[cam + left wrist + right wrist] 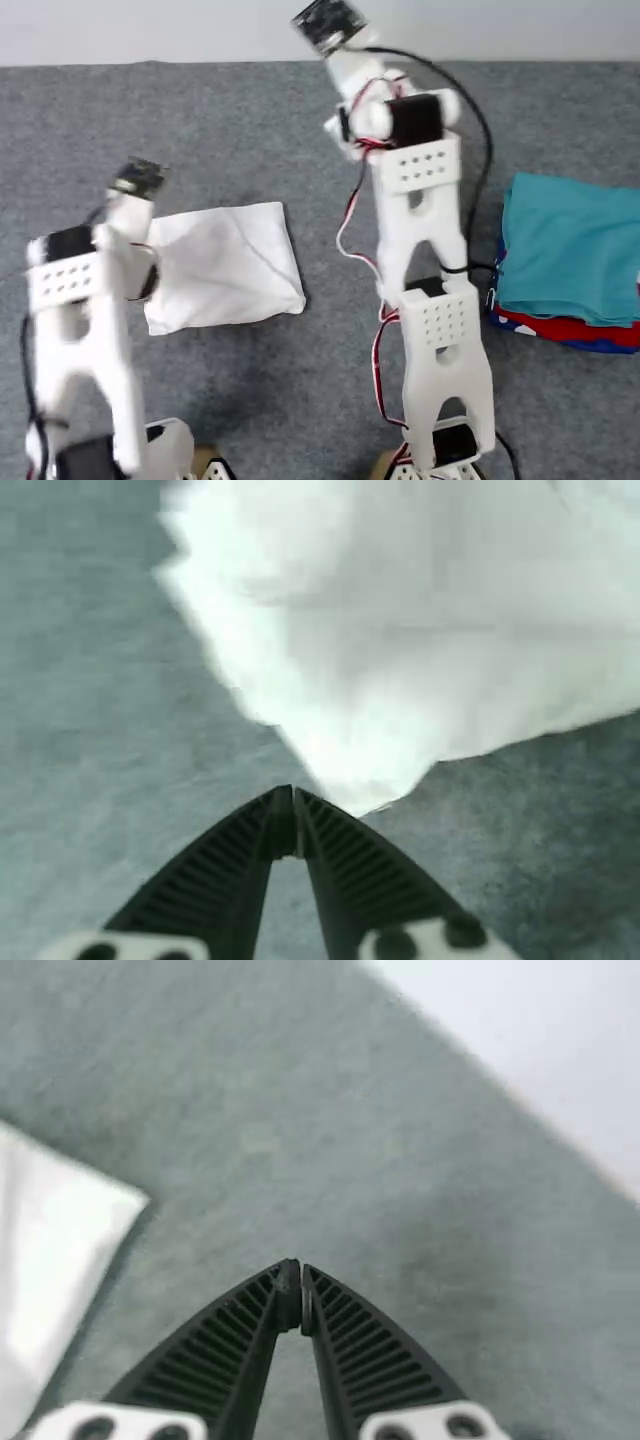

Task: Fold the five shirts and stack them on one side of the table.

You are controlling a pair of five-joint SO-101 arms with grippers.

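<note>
The grey surface (pixel 200 120) holds a folded white shirt (pixel 225 265) and, well apart, a shirt stack (pixel 570 265). Both the left tool (pixel 295 825) and the right tool (pixel 297 1300) are pinched closed, empty.

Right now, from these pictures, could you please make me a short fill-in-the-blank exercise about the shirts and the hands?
1. The lone shirt on the table is ____ in colour.
2. On the stack, the top shirt is ____ in colour.
3. The left hand and the right hand are both empty and ____.

Missing words: white; teal; shut.
</note>
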